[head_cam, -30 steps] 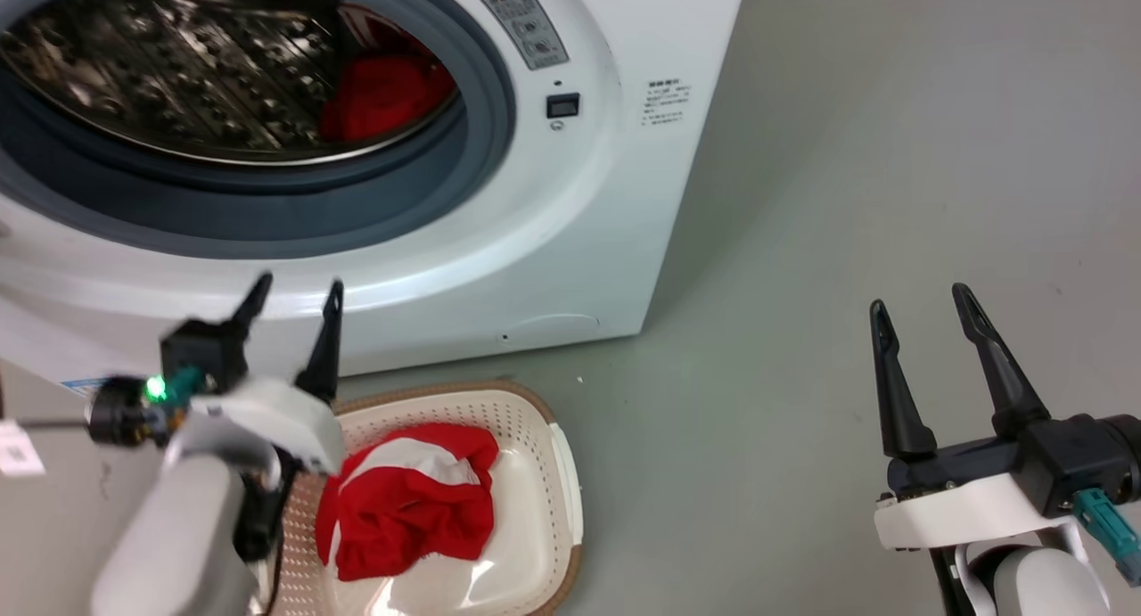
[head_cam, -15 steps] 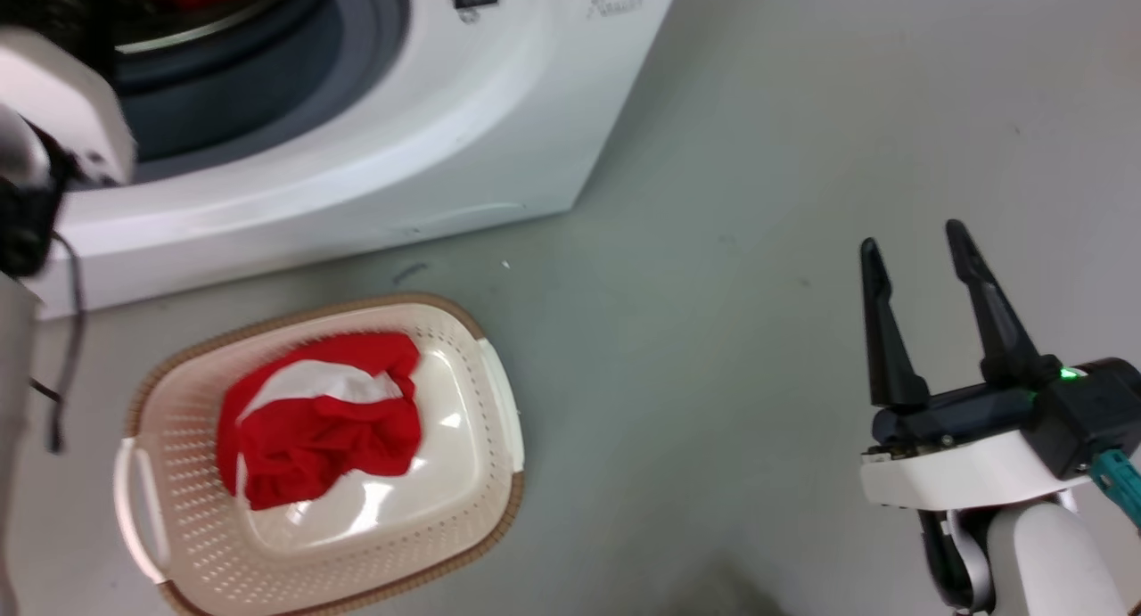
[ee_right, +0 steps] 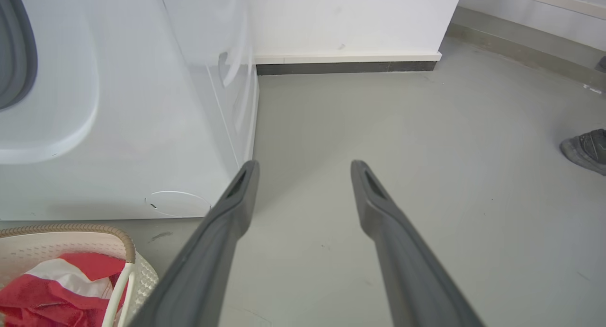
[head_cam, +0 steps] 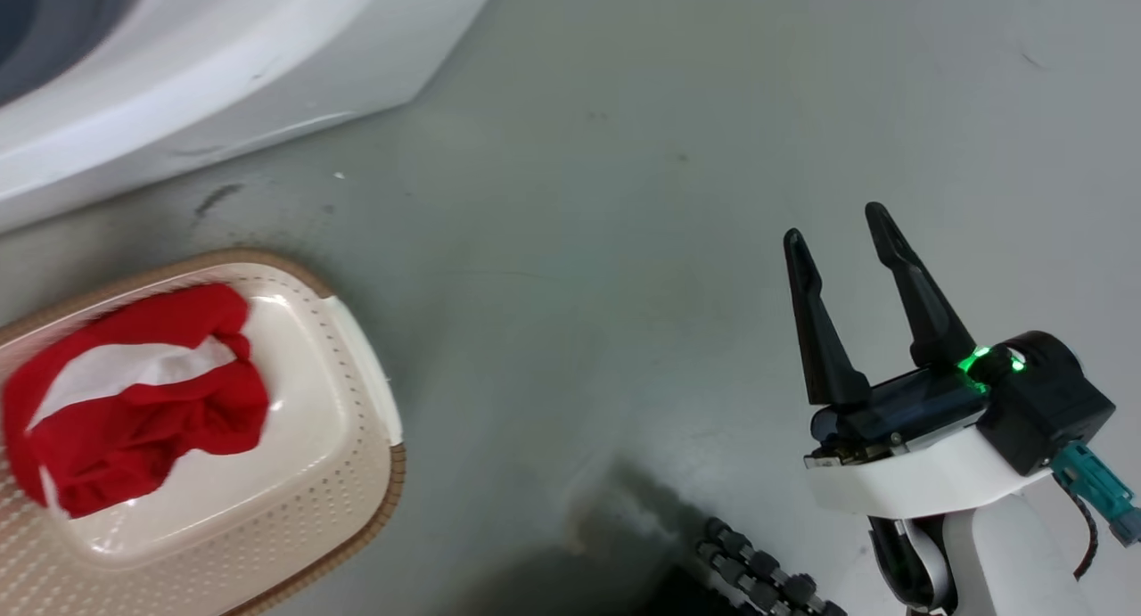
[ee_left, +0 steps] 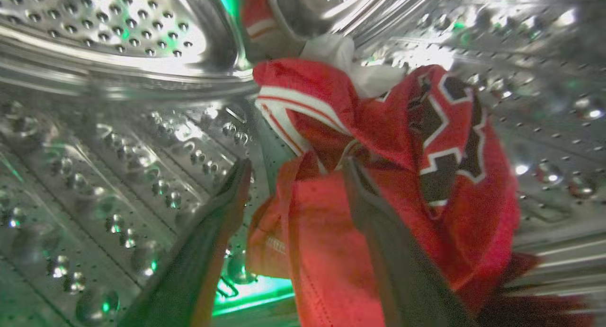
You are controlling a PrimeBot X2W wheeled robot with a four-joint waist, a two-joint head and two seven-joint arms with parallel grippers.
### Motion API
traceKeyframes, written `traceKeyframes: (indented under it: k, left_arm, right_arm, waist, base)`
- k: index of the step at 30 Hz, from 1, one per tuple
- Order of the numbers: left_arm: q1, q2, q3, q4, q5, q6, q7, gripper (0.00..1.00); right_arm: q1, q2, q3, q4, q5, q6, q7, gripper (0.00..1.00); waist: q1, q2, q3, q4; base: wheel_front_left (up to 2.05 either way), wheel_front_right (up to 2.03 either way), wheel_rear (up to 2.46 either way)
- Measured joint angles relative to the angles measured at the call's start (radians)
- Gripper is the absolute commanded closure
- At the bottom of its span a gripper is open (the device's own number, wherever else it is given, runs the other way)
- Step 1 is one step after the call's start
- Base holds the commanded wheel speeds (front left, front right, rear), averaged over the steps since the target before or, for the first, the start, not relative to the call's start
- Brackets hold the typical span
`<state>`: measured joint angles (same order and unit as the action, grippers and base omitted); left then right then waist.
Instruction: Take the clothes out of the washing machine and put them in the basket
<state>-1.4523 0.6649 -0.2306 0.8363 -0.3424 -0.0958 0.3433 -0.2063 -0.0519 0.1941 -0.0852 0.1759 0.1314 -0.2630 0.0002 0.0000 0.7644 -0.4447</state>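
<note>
Since a moment ago the left pincer (ee_left: 298, 163) has gone from above the basket into the drum (ee_left: 118, 33). The head camera has swung away too, so the washer (head_cam: 178, 63) now sits in the top left corner of that view.

Inside the drum the left pincer is wide. One finger (ee_left: 393, 251) lies across the red shirt (ee_left: 402, 128). The other finger is beside the shirt, next to the steel wall with all its little holes. Part of the shirt sits between the two fingers, but it is not squeezed. The shirt has black and white letters and striped trim. It is bunched up against the drum wall.

On the floor (head_cam: 624, 152), near the front of the washer, stands the basket (head_cam: 361, 366). A red cloth (head_cam: 134, 411) with a white patch lies crumpled in it, toward its left end.

Farther right, the right pincer (head_cam: 833, 224) hangs over the floor, well apart from the basket. It is wide and holds nothing. A green light glows on its wrist. At the right edge of the right wrist view, a dark shoe (ee_right: 584, 149) rests on the floor.
</note>
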Motion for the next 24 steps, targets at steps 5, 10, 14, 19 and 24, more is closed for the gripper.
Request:
traceKeyframes:
  k: [5,10,14,19,24]
  left_arm:
    - [-0.082,-0.003,-0.053,0.076,0.035,-0.003,0.088,0.00]
    - [-0.126,-0.012,-0.079,0.155,0.050,-0.001,0.129,0.00]
    - [-0.145,-0.012,-0.114,0.208,0.075,-0.001,0.169,0.00]
    - [-0.178,-0.019,-0.127,0.255,0.073,-0.010,0.198,1.00]
    - [-0.199,-0.023,-0.143,0.268,0.073,-0.018,0.167,1.00]
  right_arm:
    - [0.009,0.000,0.004,-0.016,0.006,0.000,0.000,0.00]
    - [0.033,0.000,0.011,-0.033,0.010,0.000,0.000,0.00]
    - [0.042,0.000,0.019,-0.044,0.009,0.000,0.000,0.00]
    - [0.043,0.000,0.023,-0.060,0.014,0.000,0.000,0.00]
    - [0.042,0.000,0.025,-0.064,0.016,0.000,0.000,0.00]
  waist:
    - [0.0000,0.0000,0.042,-0.041]
    - [-0.0001,0.0000,0.057,-0.053]
    - [-0.0001,0.0000,0.066,-0.052]
    - [-0.0001,0.0000,0.075,-0.052]
    - [-0.0002,0.0000,0.082,-0.048]
  base:
    - [0.00,0.00,0.00]
    - [0.00,0.00,0.00]
    - [0.00,0.00,0.00]
    - [0.00,0.00,0.00]
    - [0.00,0.00,0.00]
